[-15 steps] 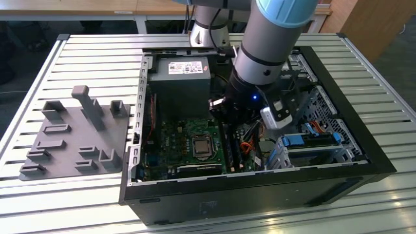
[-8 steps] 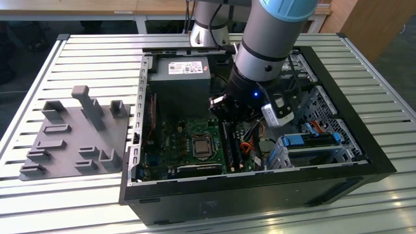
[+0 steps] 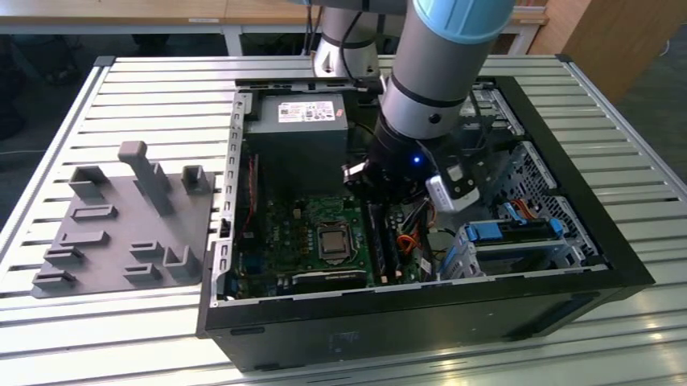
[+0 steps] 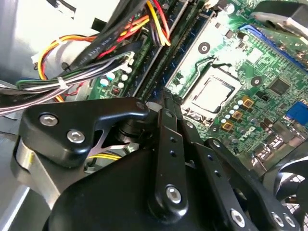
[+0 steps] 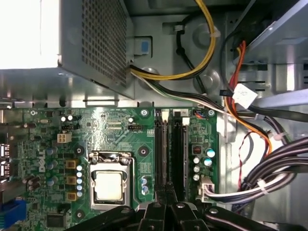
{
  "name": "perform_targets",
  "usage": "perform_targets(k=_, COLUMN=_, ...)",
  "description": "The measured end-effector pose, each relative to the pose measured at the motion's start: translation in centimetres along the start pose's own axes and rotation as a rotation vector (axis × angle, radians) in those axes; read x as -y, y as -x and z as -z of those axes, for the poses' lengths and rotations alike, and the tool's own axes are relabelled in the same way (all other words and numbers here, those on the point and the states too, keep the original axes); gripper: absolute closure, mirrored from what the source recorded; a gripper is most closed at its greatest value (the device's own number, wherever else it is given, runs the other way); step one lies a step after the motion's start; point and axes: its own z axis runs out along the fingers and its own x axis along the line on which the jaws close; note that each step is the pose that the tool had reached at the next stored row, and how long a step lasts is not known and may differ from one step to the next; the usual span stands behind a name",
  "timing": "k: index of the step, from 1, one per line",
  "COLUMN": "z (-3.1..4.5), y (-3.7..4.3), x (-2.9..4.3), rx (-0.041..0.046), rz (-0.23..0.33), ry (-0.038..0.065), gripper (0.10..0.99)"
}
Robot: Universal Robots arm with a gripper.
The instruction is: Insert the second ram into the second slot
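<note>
My gripper [image 3: 393, 191] reaches down inside the open computer case [image 3: 601, 265], over the two memory slots beside the processor socket [image 5: 109, 185]. In both wrist views its black fingers lie together, so the gripper [image 5: 167, 195] [image 4: 161, 103] looks shut. The tips sit on the top edge of the second ram [image 5: 161, 151], a thin dark stick standing on edge in the slot nearer the socket. In the second wrist view the second ram [image 4: 183, 55] runs away from the fingertips. Another dark stick [image 5: 180, 151] fills the neighbouring slot. I cannot tell how deep either stick sits.
Bundled cables [image 5: 269, 168] run close beside the slots, and yellow and black wires [image 5: 192, 72] cross above them. The grey power supply [image 3: 295, 129] stands at the back of the case and a blue drive bay [image 3: 510, 233] at the exterior view's right. A grey parts holder [image 3: 118, 217] lies on the slatted table.
</note>
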Motion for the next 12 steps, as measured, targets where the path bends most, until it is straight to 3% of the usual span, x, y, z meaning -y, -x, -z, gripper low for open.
perform_targets(k=12, z=-1.73, y=0.02, x=0.02, rx=0.0030, rz=0.000, ry=0.000, gripper=0.980)
